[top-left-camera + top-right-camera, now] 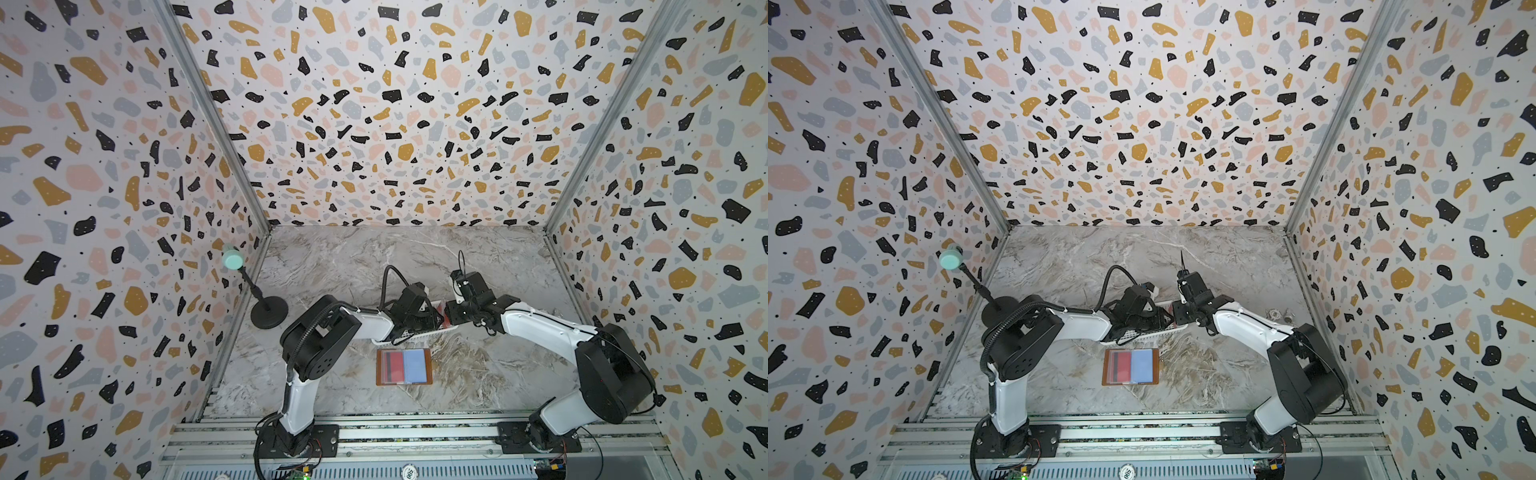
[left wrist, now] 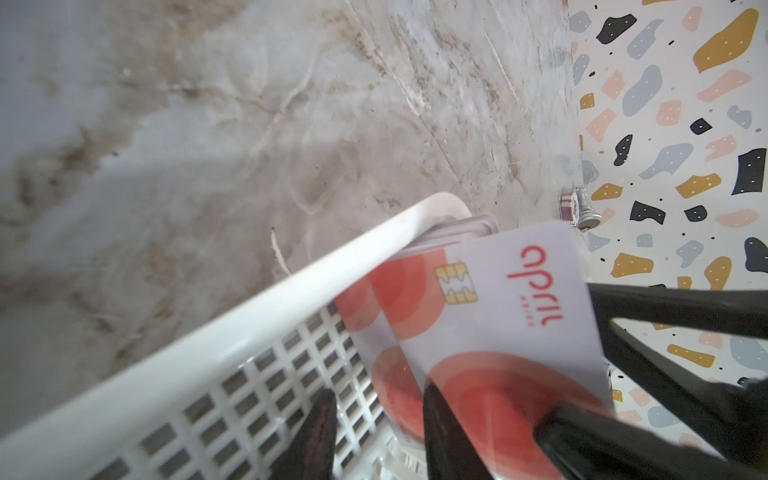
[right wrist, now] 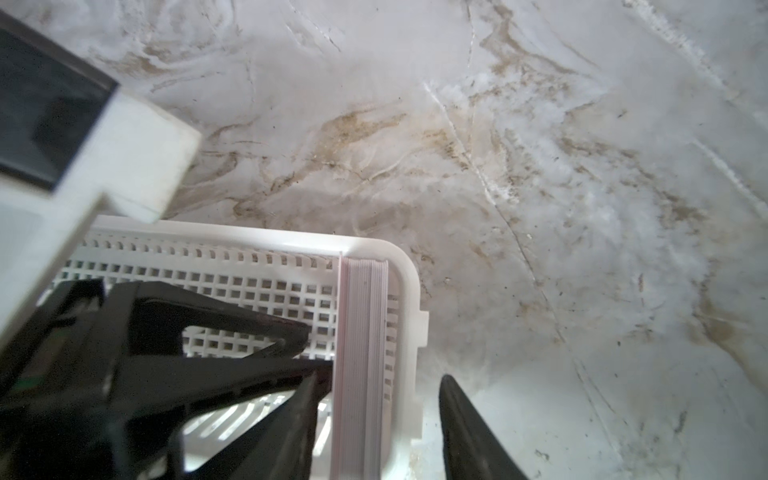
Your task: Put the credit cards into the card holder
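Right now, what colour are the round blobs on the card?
Red-orange, on a whitish card. The left wrist view shows it best.

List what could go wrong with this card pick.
The front card leans off the stack with a second card fanned behind it; two might lift together. The left gripper and right gripper crowd the same end of the basket, so they could collide. The right gripper straddles the basket wall and might clamp it too.
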You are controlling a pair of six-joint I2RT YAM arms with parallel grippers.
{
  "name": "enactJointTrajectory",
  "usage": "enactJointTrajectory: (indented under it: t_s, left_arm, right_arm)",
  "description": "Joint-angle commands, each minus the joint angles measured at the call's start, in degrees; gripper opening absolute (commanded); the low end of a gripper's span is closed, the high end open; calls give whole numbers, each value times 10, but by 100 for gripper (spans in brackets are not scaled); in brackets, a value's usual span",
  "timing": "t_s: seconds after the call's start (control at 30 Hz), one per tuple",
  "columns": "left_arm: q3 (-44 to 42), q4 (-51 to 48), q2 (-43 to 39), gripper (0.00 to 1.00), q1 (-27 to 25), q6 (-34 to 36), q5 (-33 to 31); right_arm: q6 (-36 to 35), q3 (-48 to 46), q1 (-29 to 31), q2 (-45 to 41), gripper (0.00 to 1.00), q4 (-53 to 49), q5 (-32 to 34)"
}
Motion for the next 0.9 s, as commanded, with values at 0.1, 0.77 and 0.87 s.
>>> enactJointTrajectory:
  t_s: [0.1,0.77,0.87]
  left_arm:
    - [-5,-28,23,38,0,-2,-4]
    - [-6,-26,19,38,0,-2,-4]
    - [-8,-25,19,38,0,-2,-5]
  right_arm:
    - [8,6,7,-46,40,-11,-13]
    - [17,1,7,-11,20,4,-28]
    - [17,1,7,-5,19,6,-27]
